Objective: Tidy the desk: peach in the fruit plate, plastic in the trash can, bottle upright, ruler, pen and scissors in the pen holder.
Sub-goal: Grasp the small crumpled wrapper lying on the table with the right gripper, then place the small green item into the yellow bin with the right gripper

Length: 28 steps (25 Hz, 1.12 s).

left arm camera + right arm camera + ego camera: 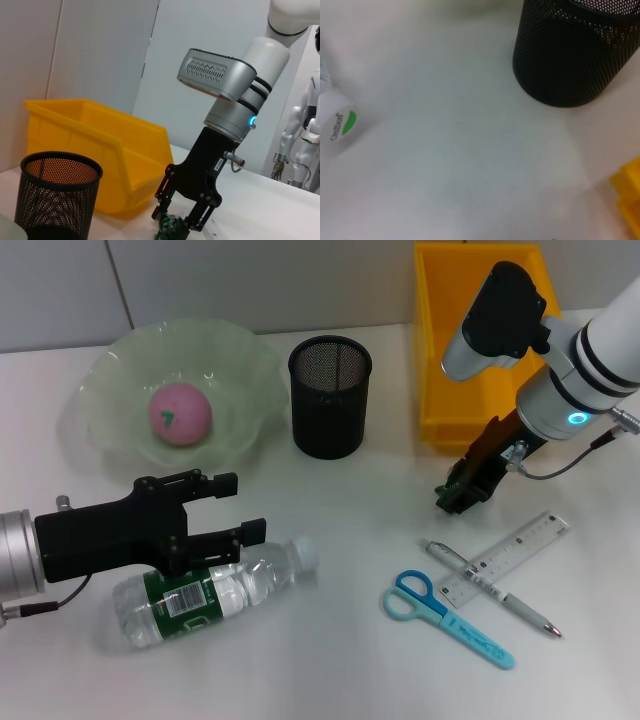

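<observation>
The pink peach (180,413) lies in the pale green fruit plate (118,360). On the white desk (340,660) the clear bottle (210,590) lies on its side, its white cap (340,127) pointing towards the middle. My left gripper (235,508) hovers open just above and behind the bottle. My right gripper (460,498) (175,225) is low over the desk in front of the yellow trash can (480,340), open around a crumpled green piece of plastic (169,227). Ruler (505,558), pen (490,585) and scissors (445,618) lie together at the front right.
The black mesh pen holder (330,395) (55,200) (570,50) stands upright between the fruit plate and the trash can (100,150). A corner of the trash can (630,200) shows in the right wrist view. A grey wall rises behind the desk.
</observation>
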{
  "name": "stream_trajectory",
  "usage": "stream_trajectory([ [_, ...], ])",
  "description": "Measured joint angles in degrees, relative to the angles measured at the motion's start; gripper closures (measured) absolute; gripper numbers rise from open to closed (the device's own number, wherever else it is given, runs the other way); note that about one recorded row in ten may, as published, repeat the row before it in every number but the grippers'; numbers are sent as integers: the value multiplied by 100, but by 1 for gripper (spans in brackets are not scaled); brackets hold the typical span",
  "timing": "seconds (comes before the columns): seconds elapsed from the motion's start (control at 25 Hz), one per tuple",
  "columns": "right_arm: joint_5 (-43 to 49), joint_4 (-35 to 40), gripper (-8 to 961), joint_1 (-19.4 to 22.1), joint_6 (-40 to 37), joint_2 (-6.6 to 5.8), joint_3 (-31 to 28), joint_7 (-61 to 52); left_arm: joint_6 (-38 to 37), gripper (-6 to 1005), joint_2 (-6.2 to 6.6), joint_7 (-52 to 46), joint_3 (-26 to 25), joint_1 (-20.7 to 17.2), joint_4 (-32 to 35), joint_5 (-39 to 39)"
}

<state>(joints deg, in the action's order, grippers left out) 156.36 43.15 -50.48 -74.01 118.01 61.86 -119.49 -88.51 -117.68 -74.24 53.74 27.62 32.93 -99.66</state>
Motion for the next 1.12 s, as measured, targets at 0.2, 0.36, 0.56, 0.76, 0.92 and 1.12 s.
stream_trajectory([
  [0.2, 25, 0, 390, 0, 13, 3, -1, -15, 0, 243, -2, -3, -7, -10, 7, 0],
  [0.36, 40, 0, 464, -1, 17, 3, -3, -24, 3, 243, -9, -3, 2, -11, 7, 0],
  [0.56, 49, 0, 508, 14, 19, 3, -7, -34, 9, 243, -13, -3, 0, -11, 10, 0],
  [0.76, 52, 1, 637, 43, 19, 7, -8, -38, 9, 243, -17, -3, -12, -11, 21, 0],
  [0.92, 51, 9, 707, 44, 13, 10, -9, -39, 6, 243, -18, -3, -13, -11, 21, 0],
  [1.12, 24, 52, 723, 53, -28, 12, -51, -39, 2, 243, -18, -3, -28, -17, 22, 0],
])
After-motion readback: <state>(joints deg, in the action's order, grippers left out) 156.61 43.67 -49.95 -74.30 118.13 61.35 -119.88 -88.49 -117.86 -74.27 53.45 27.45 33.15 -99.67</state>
